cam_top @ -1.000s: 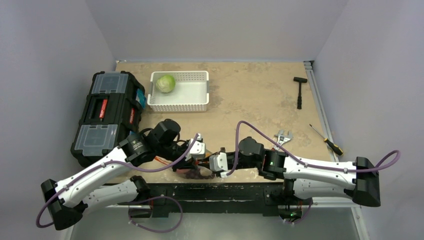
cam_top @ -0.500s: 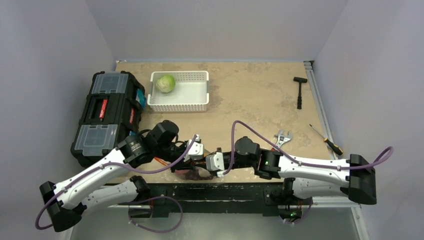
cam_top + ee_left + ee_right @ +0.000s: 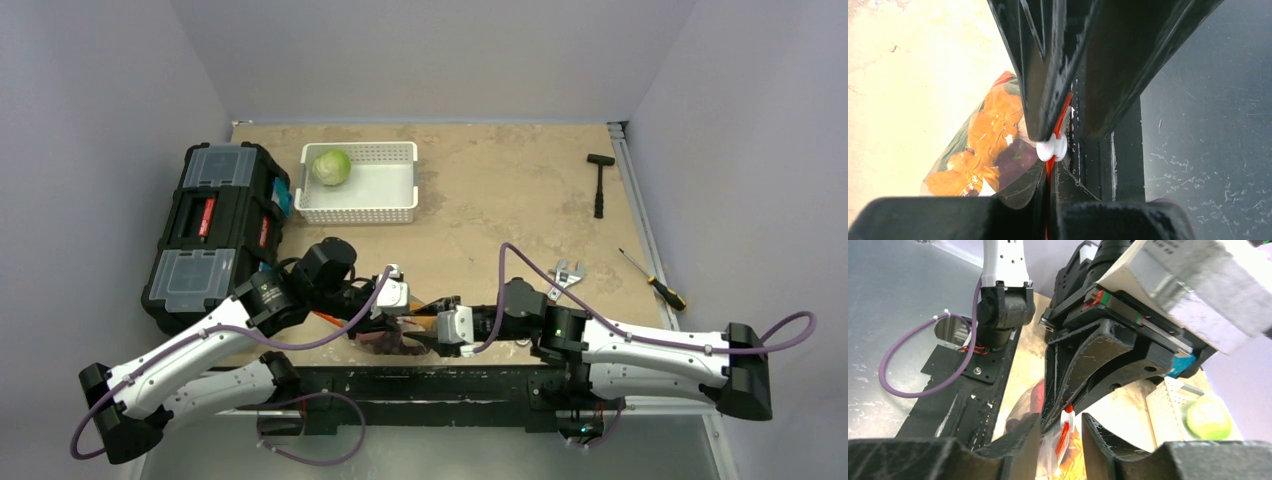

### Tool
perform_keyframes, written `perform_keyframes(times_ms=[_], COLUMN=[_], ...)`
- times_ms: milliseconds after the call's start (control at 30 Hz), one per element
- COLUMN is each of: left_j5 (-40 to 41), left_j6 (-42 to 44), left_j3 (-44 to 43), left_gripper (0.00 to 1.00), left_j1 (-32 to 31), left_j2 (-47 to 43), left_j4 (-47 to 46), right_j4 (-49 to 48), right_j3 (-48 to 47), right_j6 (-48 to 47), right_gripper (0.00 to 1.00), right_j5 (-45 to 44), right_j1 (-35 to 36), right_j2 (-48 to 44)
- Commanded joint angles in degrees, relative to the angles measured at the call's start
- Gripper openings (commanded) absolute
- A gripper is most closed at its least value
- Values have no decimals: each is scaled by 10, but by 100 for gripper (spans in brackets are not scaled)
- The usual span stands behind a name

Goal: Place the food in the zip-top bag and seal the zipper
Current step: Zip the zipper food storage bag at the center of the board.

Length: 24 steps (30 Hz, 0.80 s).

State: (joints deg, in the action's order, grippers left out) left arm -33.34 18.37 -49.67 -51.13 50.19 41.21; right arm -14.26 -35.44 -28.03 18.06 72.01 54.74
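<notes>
The zip-top bag (image 3: 384,341) lies at the table's near edge with the food inside: an orange carrot (image 3: 982,144) and dark red grapes (image 3: 1013,161). My left gripper (image 3: 398,303) is shut on the zipper (image 3: 1063,113), the orange-red strip pinched between its fingers (image 3: 1023,187). The white slider (image 3: 1052,148) sits just past the left fingertips. My right gripper (image 3: 1062,422) faces the left one and is open, one finger (image 3: 1098,432) on each side of the slider (image 3: 1067,416) with a gap. A green cabbage (image 3: 330,167) lies in the white basket (image 3: 365,213).
A black toolbox (image 3: 215,230) stands at the left, beside the basket. A hammer (image 3: 600,185), a screwdriver (image 3: 655,282) and a silver wrench (image 3: 565,275) lie on the right side of the table.
My right gripper has opened, let go of the slider, and drawn back a little to the right. The left gripper keeps its hold on the zipper.
</notes>
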Motion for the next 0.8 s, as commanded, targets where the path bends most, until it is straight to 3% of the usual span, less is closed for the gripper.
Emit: perform_keyframes(times_ms=[0,300,767], left_j5=[-26,-28,-21], left_j6=[13,12,6], left_j3=[-11,-11,-20], left_gripper=[0,0,0], left_j1=[-1,-1,-1], left_j2=[-2,1,16], left_j4=[-57,-55,-51], right_j4=[13,36,160], right_j3=[17,10,-82], right_j6=[20,19,82], right_gripper=[38,40,27], right_j5=[-46,-71,-131], right_j1=[3,3,6], right_j2=[-43,-48,-4])
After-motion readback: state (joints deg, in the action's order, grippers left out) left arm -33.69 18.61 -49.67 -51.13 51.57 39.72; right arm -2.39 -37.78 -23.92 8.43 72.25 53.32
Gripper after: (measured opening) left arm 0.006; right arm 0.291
